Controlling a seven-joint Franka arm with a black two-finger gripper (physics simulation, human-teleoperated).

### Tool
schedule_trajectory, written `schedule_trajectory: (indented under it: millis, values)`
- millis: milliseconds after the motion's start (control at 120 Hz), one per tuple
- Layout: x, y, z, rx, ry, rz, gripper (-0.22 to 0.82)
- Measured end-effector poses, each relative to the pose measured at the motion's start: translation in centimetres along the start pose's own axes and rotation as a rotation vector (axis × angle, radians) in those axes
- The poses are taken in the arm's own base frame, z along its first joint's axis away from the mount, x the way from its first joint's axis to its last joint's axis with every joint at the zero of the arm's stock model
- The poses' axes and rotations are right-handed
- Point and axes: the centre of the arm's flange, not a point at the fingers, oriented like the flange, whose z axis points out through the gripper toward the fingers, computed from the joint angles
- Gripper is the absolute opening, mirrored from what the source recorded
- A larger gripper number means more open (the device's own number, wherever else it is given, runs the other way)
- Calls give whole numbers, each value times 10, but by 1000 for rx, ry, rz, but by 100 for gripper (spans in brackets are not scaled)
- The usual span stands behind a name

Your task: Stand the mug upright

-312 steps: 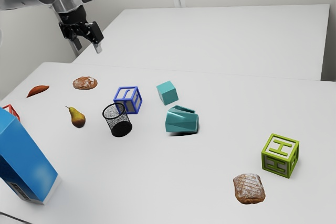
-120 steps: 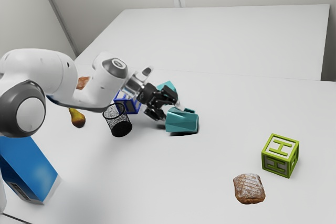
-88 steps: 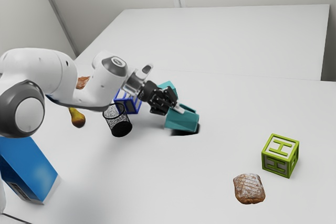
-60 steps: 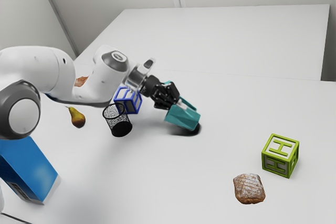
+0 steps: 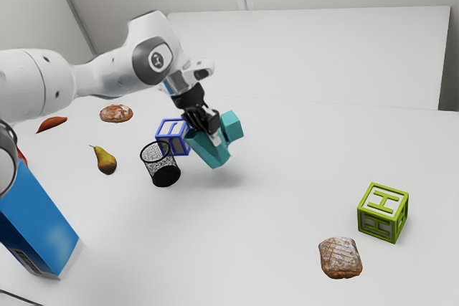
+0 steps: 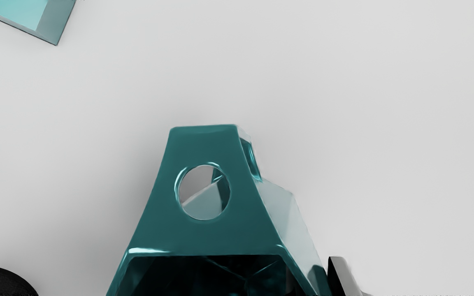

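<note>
Teal mug (image 6: 208, 238), blue carton (image 5: 39, 223)

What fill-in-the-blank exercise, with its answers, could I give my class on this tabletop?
The block bearing an H is coloured ____.
The fruit beside the black mesh cup is a ____.
The mug held by the gripper is tilted, not ____.
The large box at the exterior view's left is coloured ____.

Missing words: green; pear; upright; blue.

Green letter block (image 5: 382, 213) near a bread roll (image 5: 341, 258)
</note>
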Motion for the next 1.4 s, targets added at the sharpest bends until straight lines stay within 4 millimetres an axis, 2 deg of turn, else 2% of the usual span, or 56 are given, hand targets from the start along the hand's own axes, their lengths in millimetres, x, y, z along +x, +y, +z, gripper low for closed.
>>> schedule_trajectory:
  millis: [175,317,392,642,692,842,958,1033,1225,1400]
  values:
    - [-15,-5,28,145,-41,21,-17]
    - [-14,11,46,228,-42,69,-16]
    - [-17,13,57,247,-41,70,-17]
    - [-20,12,75,280,-22,49,-16]
    - [-20,12,76,281,-16,44,-9]
    - [-19,13,77,281,-2,34,23]
    - [-17,22,71,283,11,42,39]
    - [-17,29,50,288,38,42,45]
    - [2,36,-57,293,117,4,54]
    - [1,8,-137,292,129,-83,58]
